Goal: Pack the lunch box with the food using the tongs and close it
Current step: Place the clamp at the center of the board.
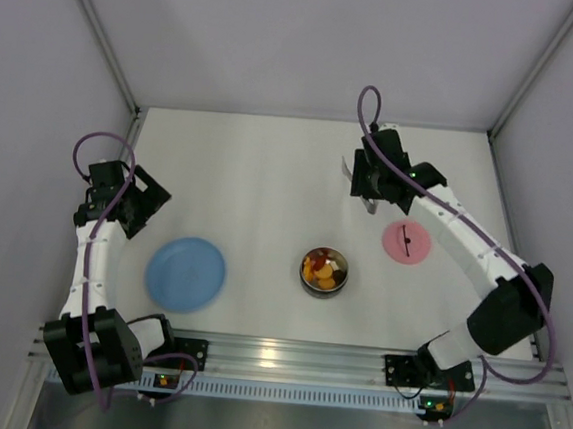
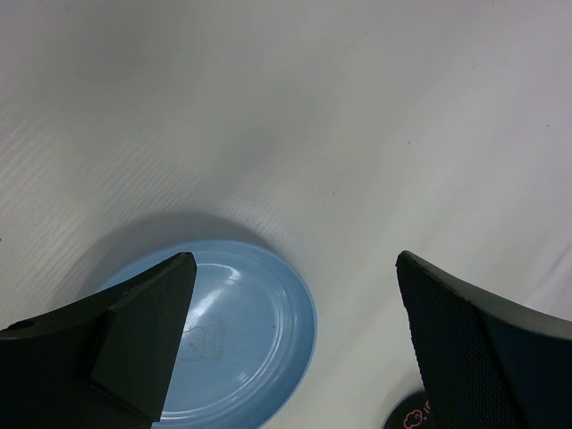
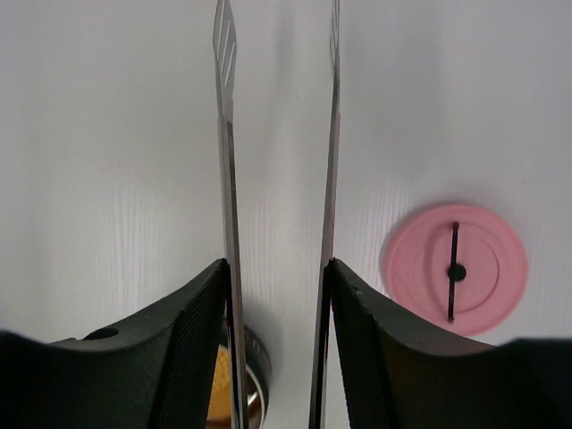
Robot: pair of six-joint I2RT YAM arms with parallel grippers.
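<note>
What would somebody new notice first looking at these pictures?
The steel lunch box at mid-table, filled with orange and yellow food, stands out first. To its right lies the pink lid, off the box; farther back the right gripper holds the silver tongs. An empty blue plate sits at left.

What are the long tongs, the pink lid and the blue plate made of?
The tongs look like thin polished metal: silvery, with slots at the tip. The pink lid seems to be matte plastic, smooth with moulded rings. The blue plate is probably glossy plastic too, since light glints off it.
</note>
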